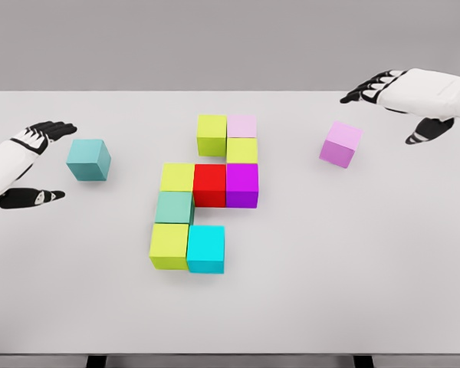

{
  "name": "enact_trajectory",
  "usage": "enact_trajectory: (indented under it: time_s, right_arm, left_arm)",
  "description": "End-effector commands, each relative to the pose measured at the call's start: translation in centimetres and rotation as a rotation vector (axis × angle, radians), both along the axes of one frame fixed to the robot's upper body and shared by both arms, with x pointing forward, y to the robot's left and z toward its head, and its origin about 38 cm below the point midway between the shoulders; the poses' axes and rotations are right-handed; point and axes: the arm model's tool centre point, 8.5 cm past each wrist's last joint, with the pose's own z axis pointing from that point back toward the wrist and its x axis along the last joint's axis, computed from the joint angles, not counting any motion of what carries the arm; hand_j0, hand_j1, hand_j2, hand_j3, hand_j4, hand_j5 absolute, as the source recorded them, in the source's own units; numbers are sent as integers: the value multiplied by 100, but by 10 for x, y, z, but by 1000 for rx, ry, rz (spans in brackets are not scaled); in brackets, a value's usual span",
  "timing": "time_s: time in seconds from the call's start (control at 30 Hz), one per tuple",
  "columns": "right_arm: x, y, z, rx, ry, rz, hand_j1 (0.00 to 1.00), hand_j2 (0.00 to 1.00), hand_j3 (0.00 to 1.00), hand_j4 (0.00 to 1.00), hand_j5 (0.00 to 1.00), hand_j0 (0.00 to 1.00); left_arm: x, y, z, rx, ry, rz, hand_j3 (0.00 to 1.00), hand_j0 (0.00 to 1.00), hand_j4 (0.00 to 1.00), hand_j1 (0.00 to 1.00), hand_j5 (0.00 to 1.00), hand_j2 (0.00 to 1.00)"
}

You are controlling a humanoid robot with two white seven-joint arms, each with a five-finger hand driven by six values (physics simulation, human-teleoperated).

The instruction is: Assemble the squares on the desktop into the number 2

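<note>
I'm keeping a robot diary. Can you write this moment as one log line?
left hand: open, beside teal cube | right hand: open, near pink cube | nine cubes joined, two loose

Most of the white table (330, 291) is bare, so there's loads of room along the front and down both sides of the cluster of cubes (207, 192) packed edge to edge in the middle. On the left, a lone teal cube (89, 159) sits right between the left hand (23, 165) and the cluster. On the right, a lone violet cube (341, 144) sits just beside the right hand (414, 96), with an open lane between it and the cluster.
</note>
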Motion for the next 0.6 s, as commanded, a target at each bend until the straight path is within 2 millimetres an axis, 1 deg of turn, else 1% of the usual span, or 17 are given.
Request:
enact_trajectory:
  time_s: [0.0, 0.1, 0.17, 0.2, 0.23, 0.27, 0.3, 0.33, 0.37, 0.4, 0.43, 0.47, 0.5, 0.53, 0.57]
  right_arm:
    - [-1, 3, 0, -1, 1, 8, 100, 100, 100, 100, 100, 100]
    - [-7, 3, 11, -14, -26, 86, 100, 100, 100, 100, 100, 100]
    - [-16, -11, 15, -63, -29, 122, 100, 100, 100, 100, 100, 100]
    - [-29, -30, 21, -127, -29, 170, 100, 100, 100, 100, 100, 100]
    - [-42, -44, 26, -152, -13, 214, 100, 100, 100, 100, 100, 100]
    - [-48, -47, 28, -140, 0, 226, 100, 100, 100, 100, 100, 100]
    - [-49, -49, 29, -141, 4, 219, 100, 100, 100, 100, 100, 100]
    - [-45, -52, 35, -140, -15, 174, 100, 100, 100, 100, 100, 100]
    - [-35, -45, 39, -110, -39, 130, 100, 100, 100, 100, 100, 100]
    - [-14, -18, 49, -57, -109, 124, 100, 100, 100, 100, 100, 100]
    - [1, -8, 51, -56, -146, 117, 100, 100, 100, 100, 100, 100]
    - [9, -4, 49, -57, -155, 113, 100, 100, 100, 100, 100, 100]
    - [25, 0, 45, -65, -168, 94, 100, 100, 100, 100, 100, 100]
    - [37, 7, 39, -61, -167, 95, 100, 100, 100, 100, 100, 100]
    - [48, 22, 20, -75, -141, 120, 100, 100, 100, 100, 100, 100]
  left_arm:
    - [0, 0, 0, -6, 1, 0, 100, 100, 100, 100, 100, 100]
    - [0, -1, 0, -9, 0, -1, 100, 100, 100, 100, 100, 100]
    - [0, -3, 1, -12, -3, -7, 100, 100, 100, 100, 100, 100]
    - [0, -5, 1, -17, -3, -11, 100, 100, 100, 100, 100, 100]
    - [1, -5, 3, -12, -6, -13, 100, 100, 100, 100, 100, 100]
    - [1, -6, 6, -3, -10, -20, 100, 100, 100, 100, 100, 100]
    - [0, -12, 10, 11, -9, -45, 100, 100, 100, 100, 100, 100]
    - [-3, -22, 23, 89, 29, -124, 100, 100, 100, 100, 100, 100]
    - [-5, -24, 26, 118, 100, -177, 100, 100, 100, 100, 100, 100]
    - [-4, -21, 38, 152, 147, -221, 100, 100, 100, 100, 100, 100]
    - [-1, -21, 54, 183, 167, -265, 100, 100, 100, 100, 100, 100]
    - [0, -24, 66, 220, 177, -301, 100, 100, 100, 100, 100, 100]
    - [6, -25, 86, 208, 129, -307, 100, 100, 100, 100, 100, 100]
    - [18, -20, 96, 183, 159, -220, 100, 100, 100, 100, 100, 100]
    - [31, -14, 100, 145, 229, -102, 100, 100, 100, 100, 100, 100]
